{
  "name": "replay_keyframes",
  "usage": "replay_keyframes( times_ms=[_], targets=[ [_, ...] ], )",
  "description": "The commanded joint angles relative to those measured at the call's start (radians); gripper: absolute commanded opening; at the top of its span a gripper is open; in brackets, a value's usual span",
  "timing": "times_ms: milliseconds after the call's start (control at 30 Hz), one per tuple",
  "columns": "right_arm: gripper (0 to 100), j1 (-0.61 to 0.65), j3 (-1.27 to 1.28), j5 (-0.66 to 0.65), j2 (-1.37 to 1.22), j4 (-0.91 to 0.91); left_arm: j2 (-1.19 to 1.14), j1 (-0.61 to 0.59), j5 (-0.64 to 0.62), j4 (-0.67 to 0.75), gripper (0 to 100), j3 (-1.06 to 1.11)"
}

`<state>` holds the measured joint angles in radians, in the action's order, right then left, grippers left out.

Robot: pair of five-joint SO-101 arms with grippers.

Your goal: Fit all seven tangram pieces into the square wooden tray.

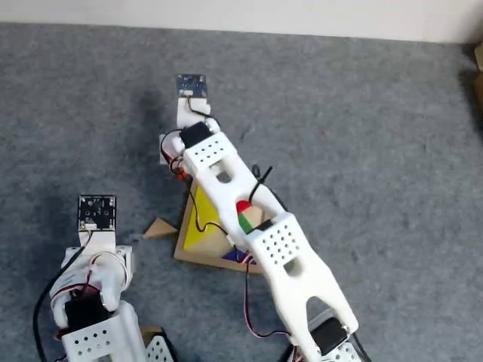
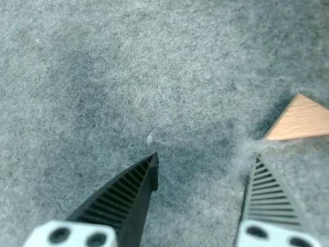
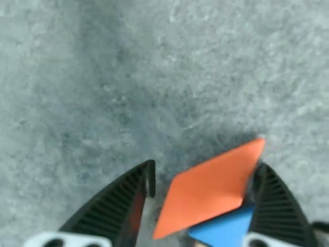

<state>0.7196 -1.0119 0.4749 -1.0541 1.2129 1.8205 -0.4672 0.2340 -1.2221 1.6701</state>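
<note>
on grey felt (image 1: 362, 113) the tray (image 1: 183, 240) is part-filled, a wooden triangle (image 1: 160, 228) outside; left gripper (image 2: 205, 157) gapes empty, right gripper (image 3: 204, 165) gapes around an orange piece (image 3: 208, 193).

Soft, even light falls over the grey felt tabletop (image 1: 362, 113); a faint shadow spreads beside the right arm (image 1: 226, 173); darker shade pools under the orange piece (image 3: 208, 188) and beside the wooden triangle (image 2: 300, 119).

orange piece (image 3: 208, 193), blue piece (image 3: 223, 232), yellow piece (image 1: 202, 220), grey felt table (image 1: 377, 151)
</note>
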Motion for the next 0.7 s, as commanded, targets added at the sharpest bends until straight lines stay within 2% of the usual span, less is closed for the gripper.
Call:
replay_keyframes(
  times_ms=[0, 167, 333, 500, 667],
  targets=[
    [28.6, -0.021, -0.093, 0.008, -0.007, 0.134, -0.001, -0.013, 0.009, 0.003, 27, -0.018],
    [28.3, -0.059, -0.142, 0.006, -0.036, 0.203, -0.001, -0.013, 0.009, 0.003, 27, -0.018],
    [21.7, -0.087, -0.150, 0.003, -0.064, 0.200, -0.001, -0.013, 0.009, 0.003, 27, -0.018],
    [21.7, -0.096, -0.150, -0.072, -0.013, 0.206, -0.001, -0.013, 0.009, 0.003, 27, -0.018],
    [21.7, -0.077, -0.150, -0.080, 0.030, 0.188, -0.001, -0.013, 0.009, 0.003, 27, -0.018]
  ],
)
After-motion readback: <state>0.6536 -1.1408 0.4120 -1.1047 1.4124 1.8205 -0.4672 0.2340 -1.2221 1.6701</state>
